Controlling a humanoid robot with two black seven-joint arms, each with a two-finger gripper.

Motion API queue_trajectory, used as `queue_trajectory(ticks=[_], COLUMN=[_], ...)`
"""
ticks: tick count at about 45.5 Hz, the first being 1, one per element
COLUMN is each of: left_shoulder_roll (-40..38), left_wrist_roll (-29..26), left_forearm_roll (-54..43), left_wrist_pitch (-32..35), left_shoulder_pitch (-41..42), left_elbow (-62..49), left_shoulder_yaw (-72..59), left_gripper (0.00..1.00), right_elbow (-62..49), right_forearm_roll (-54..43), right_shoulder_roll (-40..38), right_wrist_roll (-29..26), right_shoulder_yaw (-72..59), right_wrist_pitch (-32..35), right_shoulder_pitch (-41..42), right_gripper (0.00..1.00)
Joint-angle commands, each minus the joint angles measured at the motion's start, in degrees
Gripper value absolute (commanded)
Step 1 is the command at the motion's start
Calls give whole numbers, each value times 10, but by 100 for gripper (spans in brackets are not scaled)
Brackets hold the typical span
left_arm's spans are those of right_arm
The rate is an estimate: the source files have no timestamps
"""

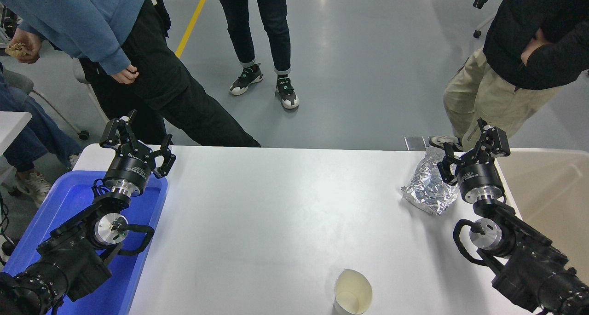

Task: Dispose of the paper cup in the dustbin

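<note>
Small cream-white paper cup (352, 298) standing upright at near edge of white table (285, 214), untouched. Judged light, thin-walled, easily crushed; side wall below rim best being pinched gently. Right pincer (476, 145) being held spread, empty, beside large beige plastic dustbin (547, 191) at right. Left pincer (135, 138) parked spread at left.

The white table (276, 214) carries one paper cup (352, 292) and one crumpled silver foil bag (425, 186), with one blue tray (69, 200) at its left end and one beige dustbin (547, 186) at its right. Two black arms reach in, each with one gripper: the left gripper (138, 142) and the right gripper (474, 149), both with fingers spread. Three people stand at the far side, and a fourth person's leg shows at the left edge
</note>
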Motion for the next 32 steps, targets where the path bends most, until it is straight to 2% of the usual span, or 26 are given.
queue_trajectory(ticks=[1,19,32], left_shoulder_roll=[0,0,0], left_wrist_roll=[0,0,0], left_forearm_roll=[0,0,0], left_wrist_pitch=[0,0,0], left_shoulder_pitch=[0,0,0], left_elbow=[0,0,0], left_shoulder_yaw=[0,0,0], left_gripper=[100,100,100], right_elbow=[1,5,118], right_forearm_roll=[1,1,-11], right_shoulder_roll=[0,-3,-64], right_wrist_roll=[0,-2,-69], right_shoulder_yaw=[1,1,-21], right_wrist_pitch=[0,0,-9], right_shoulder_pitch=[0,4,8], right_gripper=[100,100,100])
